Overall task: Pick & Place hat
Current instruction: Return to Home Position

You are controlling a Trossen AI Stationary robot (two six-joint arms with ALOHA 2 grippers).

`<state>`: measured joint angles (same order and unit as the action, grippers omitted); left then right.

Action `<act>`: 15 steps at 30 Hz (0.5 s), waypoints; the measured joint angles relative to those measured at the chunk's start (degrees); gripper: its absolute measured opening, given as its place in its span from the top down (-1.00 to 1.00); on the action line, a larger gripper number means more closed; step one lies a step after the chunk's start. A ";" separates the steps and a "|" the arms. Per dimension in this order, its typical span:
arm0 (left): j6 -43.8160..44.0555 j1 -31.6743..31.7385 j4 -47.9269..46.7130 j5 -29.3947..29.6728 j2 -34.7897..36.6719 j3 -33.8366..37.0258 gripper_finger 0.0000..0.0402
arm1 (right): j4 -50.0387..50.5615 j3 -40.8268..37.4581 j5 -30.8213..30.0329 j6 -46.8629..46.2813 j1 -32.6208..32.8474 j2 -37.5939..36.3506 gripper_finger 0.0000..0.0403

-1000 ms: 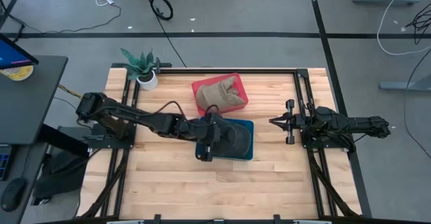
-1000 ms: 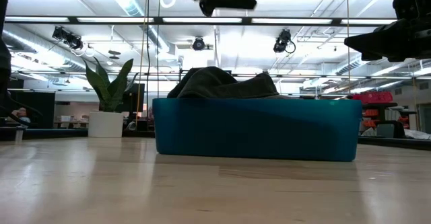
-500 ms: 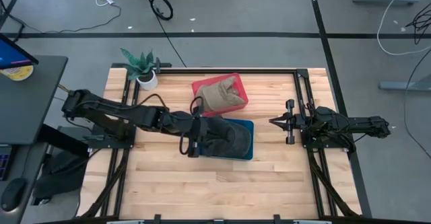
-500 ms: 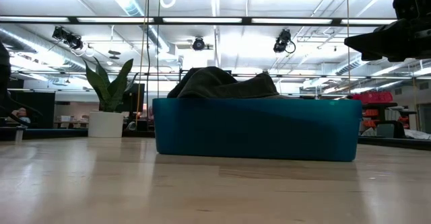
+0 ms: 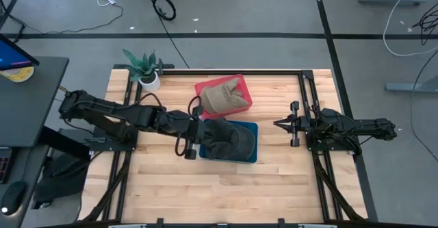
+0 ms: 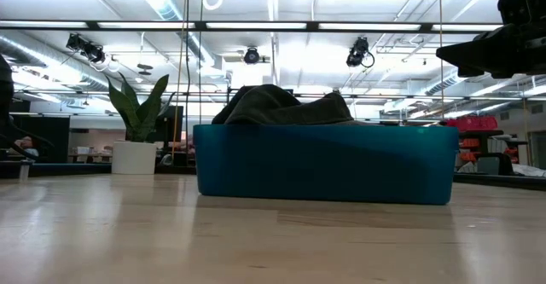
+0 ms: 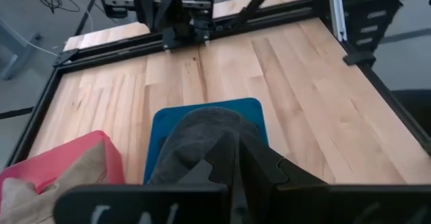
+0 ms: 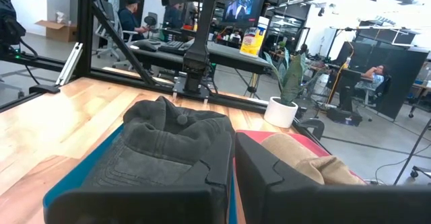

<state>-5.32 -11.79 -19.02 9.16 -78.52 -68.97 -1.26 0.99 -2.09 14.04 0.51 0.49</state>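
Observation:
A dark grey hat (image 5: 227, 140) lies crumpled in a blue bin (image 5: 250, 156) at the table's middle, and its crown rises above the bin's rim (image 6: 281, 105). A tan hat (image 5: 224, 94) lies in a red bin (image 5: 205, 89) just beyond it. My left gripper (image 5: 200, 135) hovers shut over the blue bin's left edge, with the dark hat (image 7: 202, 136) just ahead of its fingers (image 7: 237, 158). My right gripper (image 5: 276, 124) waits shut to the right of the blue bin, pointing at it (image 8: 234, 158).
A potted plant (image 5: 145, 67) stands at the far left corner of the table. A black metal frame (image 5: 304, 91) borders the wooden top. Bare wood stretches across the near half of the table (image 5: 226, 187).
My left gripper has drawn back from above the blue bin toward the table's left edge, and has risen out of the top of the low view. The dark hat has stayed in the bin.

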 joint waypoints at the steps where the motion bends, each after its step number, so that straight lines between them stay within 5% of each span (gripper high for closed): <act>1: -0.25 0.00 -0.16 -0.04 0.04 0.02 0.87 | 0.02 0.00 -0.02 0.00 0.00 0.02 0.88; 15: -2.08 3.46 -1.85 -7.49 -0.13 0.02 0.87 | 0.02 0.00 0.00 0.00 0.00 0.00 0.88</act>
<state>-7.41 -8.33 -20.86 1.68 -78.65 -68.95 -1.23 0.99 -2.09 14.04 0.51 0.49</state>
